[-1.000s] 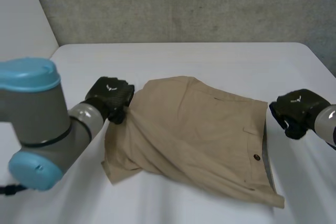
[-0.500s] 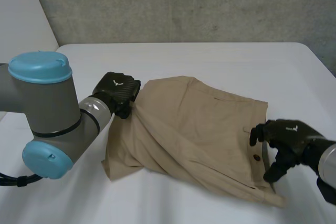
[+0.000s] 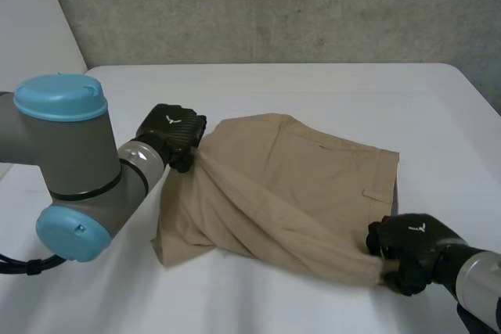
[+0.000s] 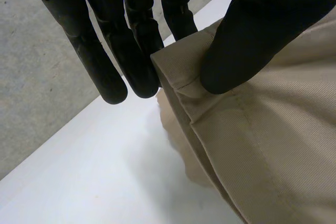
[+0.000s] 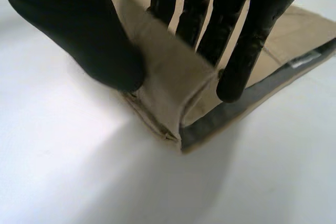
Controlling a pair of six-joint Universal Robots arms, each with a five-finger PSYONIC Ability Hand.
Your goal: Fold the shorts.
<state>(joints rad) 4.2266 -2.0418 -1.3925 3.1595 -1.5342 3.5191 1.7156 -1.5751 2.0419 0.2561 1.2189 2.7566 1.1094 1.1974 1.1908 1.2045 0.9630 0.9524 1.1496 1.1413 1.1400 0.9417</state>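
So, look at the tan shorts (image 3: 297,185) first. They lie on the middle of the white table (image 3: 313,91), spread out mostly flat, with the waist end on the right and the leg ends on the left. One long ridge of cloth runs across them, pulled tight from the far left down to the near right, and a hand is at each end of it.

Your left hand (image 3: 172,134) is at the far left corner of the shorts, on a leg hem. It has hold of the cloth. In the left wrist view you can see the thumb (image 4: 252,40) pressed on top of the hem and the fingers (image 4: 136,51) straight down the other side, so the hem is pinched between them.

Your right hand (image 3: 407,252) is at the near right corner, by the waistband, and it holds the cloth too. In the right wrist view the thumb (image 5: 79,35) is on one side of a fold of tan cloth and the fingers (image 5: 247,40) are on the other. The dark inside of the waistband (image 5: 252,103) shows just past the fingertips.

The left arm (image 3: 70,162) – grey, with light-blue caps – sits at the near left. A grey wall (image 3: 274,5) stands behind the far edge of the table.
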